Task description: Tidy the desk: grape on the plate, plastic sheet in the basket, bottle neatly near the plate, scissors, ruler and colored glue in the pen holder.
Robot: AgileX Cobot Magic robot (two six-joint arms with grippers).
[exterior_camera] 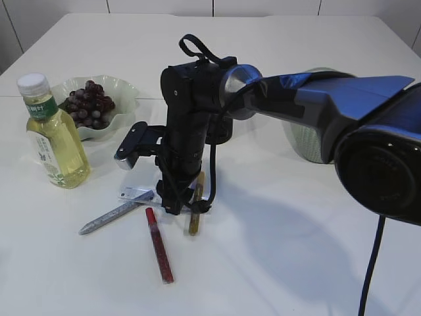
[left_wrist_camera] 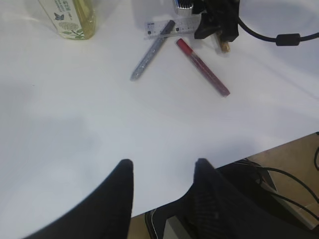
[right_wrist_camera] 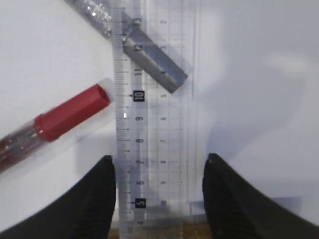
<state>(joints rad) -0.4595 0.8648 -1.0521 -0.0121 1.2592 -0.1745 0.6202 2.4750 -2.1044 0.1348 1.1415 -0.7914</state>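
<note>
On the bench, the right gripper (right_wrist_camera: pixel 158 191) straddles the clear ruler (right_wrist_camera: pixel 157 124) with fingers apart (not yet clamped); best kept centred and square to its edges; left gripper (left_wrist_camera: pixel 162 172) open, empty.

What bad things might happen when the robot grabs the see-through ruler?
1. The right gripper straddles the clear ruler, which rests on the silver and gold glue pens; the fingers may slide off it.
2. The silver glue pen lies under the ruler, so lifting the ruler may flick it away.
3. The red glue pen lies close beside the left finger and may get bumped or pinched too.
</note>
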